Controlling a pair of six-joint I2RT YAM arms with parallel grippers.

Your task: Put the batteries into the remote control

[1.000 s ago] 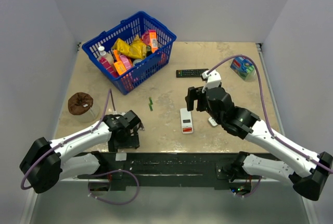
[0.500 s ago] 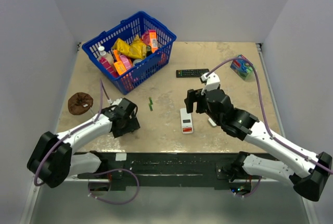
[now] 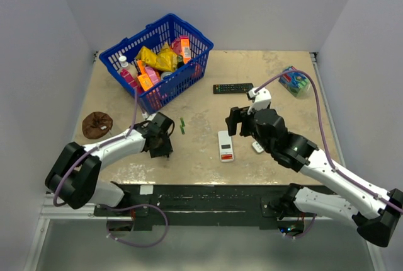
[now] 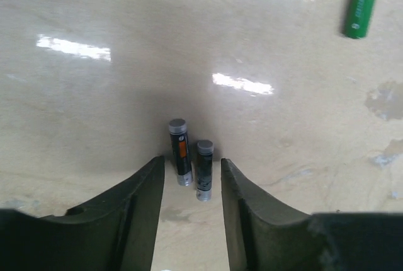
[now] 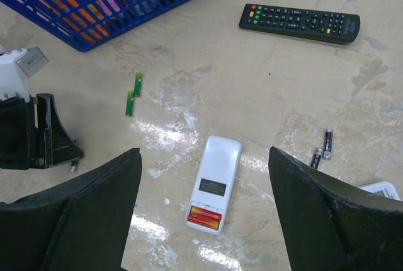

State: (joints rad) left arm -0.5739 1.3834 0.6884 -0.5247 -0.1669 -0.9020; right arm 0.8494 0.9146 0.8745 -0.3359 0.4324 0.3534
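Note:
The white remote control (image 3: 225, 145) (image 5: 215, 179) lies back up, its compartment open with two red-orange batteries (image 5: 204, 215) in it. My right gripper (image 3: 237, 120) (image 5: 204, 154) hangs open above it, holding nothing. Two black batteries (image 4: 182, 151) lie side by side on the table. My left gripper (image 3: 161, 143) (image 4: 192, 165) is low over them, its jaws narrowed with the batteries' near ends between the tips and a small gap on each side. Two green batteries (image 3: 182, 126) (image 5: 133, 93) lie apart between the arms, one of them (image 4: 363, 1) ahead of the left fingers. Two more dark batteries (image 5: 322, 147) lie right of the remote.
A blue basket (image 3: 135, 43) of packets stands at the back left. A long black remote (image 3: 232, 87) (image 5: 299, 21) lies behind the white one. A brown lump (image 3: 97, 125) sits at the left edge, a green-blue pack (image 3: 293, 80) at the back right, a white piece (image 5: 381, 189) near the dark batteries.
My left arm has swung from the front edge forward and right to the two black batteries, and its jaws have narrowed. The right arm has barely moved.

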